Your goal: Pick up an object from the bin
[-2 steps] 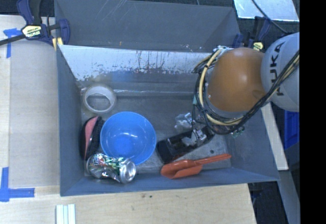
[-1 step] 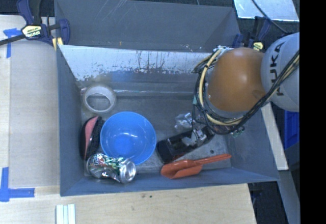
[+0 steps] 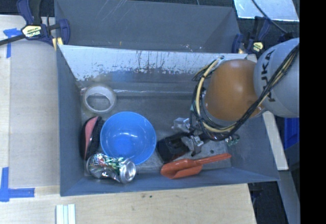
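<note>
My gripper (image 3: 189, 133) hangs low in the right half of the bin, directly over the right end of a black blocky thing (image 3: 170, 148) that lies on the floor. Just in front of it, along the near wall, lies an orange-red scoop with a long handle (image 3: 189, 165). A blue bowl (image 3: 128, 137) stands upright to the left of the black thing, clear of the gripper.
A crushed drink can (image 3: 111, 168) lies in the near-left corner. A pink and black thing (image 3: 91, 135) rests against the bowl's left side. A roll of clear tape (image 3: 99, 99) sits at the back left. The arm's orange cover and cables overhang the right side.
</note>
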Action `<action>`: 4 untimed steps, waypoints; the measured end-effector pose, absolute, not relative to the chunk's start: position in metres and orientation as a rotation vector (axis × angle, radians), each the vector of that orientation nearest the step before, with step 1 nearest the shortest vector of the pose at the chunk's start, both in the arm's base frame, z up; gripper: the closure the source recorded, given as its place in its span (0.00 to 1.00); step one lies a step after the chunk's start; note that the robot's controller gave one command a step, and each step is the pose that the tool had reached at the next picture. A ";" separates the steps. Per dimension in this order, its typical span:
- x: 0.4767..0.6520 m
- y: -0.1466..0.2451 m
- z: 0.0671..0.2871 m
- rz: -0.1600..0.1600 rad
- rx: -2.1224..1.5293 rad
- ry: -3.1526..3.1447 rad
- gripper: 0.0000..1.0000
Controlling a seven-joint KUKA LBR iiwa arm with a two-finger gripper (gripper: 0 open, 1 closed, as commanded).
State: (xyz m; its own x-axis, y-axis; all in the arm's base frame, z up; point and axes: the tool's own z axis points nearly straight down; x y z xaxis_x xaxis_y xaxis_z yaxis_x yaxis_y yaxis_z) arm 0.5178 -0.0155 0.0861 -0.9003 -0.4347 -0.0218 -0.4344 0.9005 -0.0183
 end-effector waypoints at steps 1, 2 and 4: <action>0.518 0.000 0.121 -0.012 -0.767 3.023 1.00; 0.519 -0.011 0.179 -0.021 -0.693 3.034 1.00; 0.502 -0.007 0.129 -0.011 -0.862 3.008 1.00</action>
